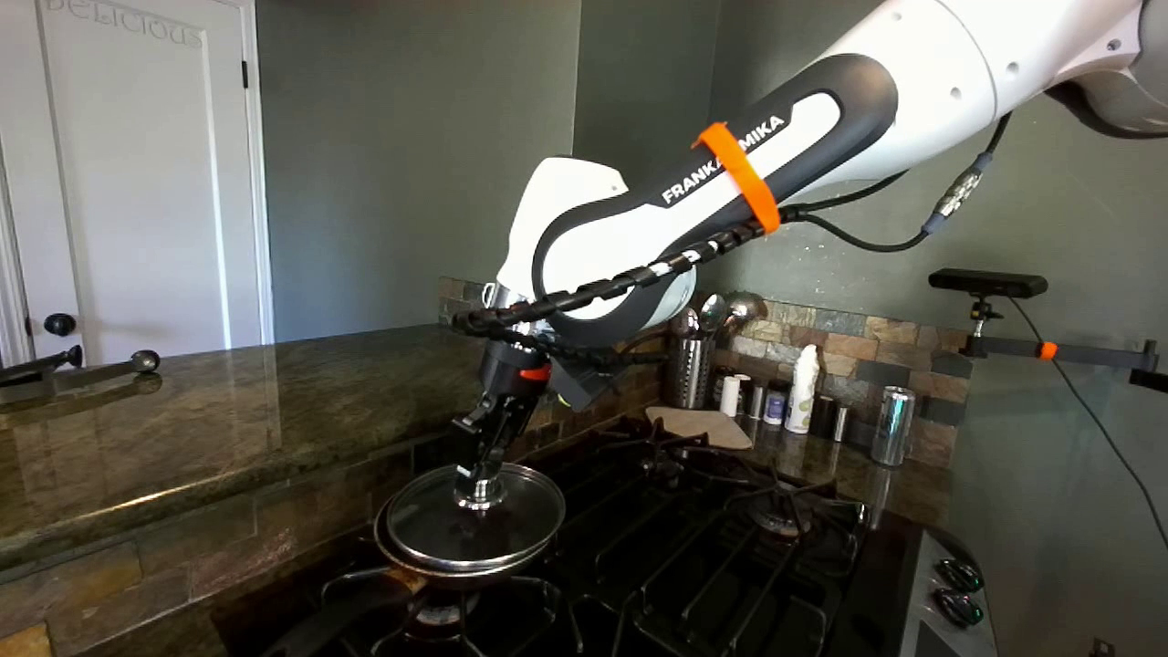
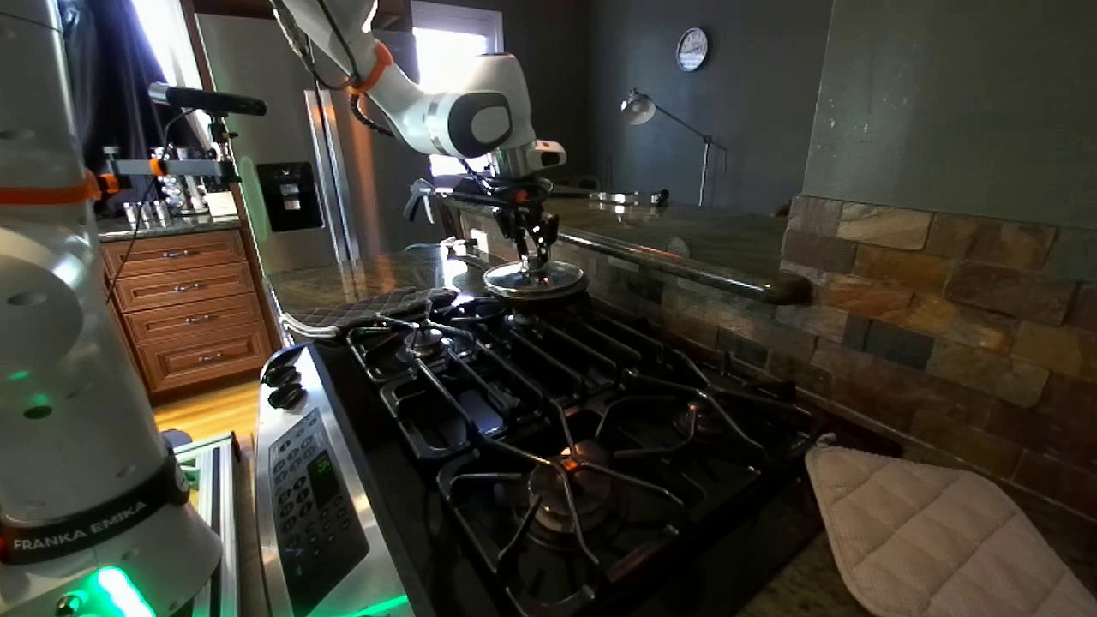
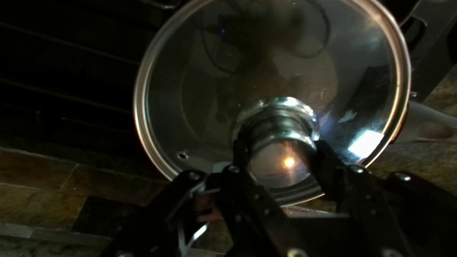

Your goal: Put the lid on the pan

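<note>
The glass lid point(image 1: 429, 525) lies roughly level over the dark pan point(image 1: 387, 549) in an exterior view. The pan's rim shows past the lid at the left and below, so the lid sits a little off to one side. I cannot tell whether the two touch all round. The lid also shows in an exterior view point(image 2: 506, 281) and the wrist view point(image 3: 200, 92). My gripper point(image 1: 478, 474) points down with its fingers on both sides of the metal knob, shut on it, as the wrist view point(image 3: 280, 153) shows. The pan's handle point(image 3: 428, 125) sticks out at the right there.
The pan is on a gas stove with black grates point(image 2: 566, 411). A raised stone counter point(image 1: 228, 411) runs close beside it. A pale pot holder point(image 2: 943, 523), a utensil canister point(image 1: 691, 372) and several bottles stand or lie at the stove's other end.
</note>
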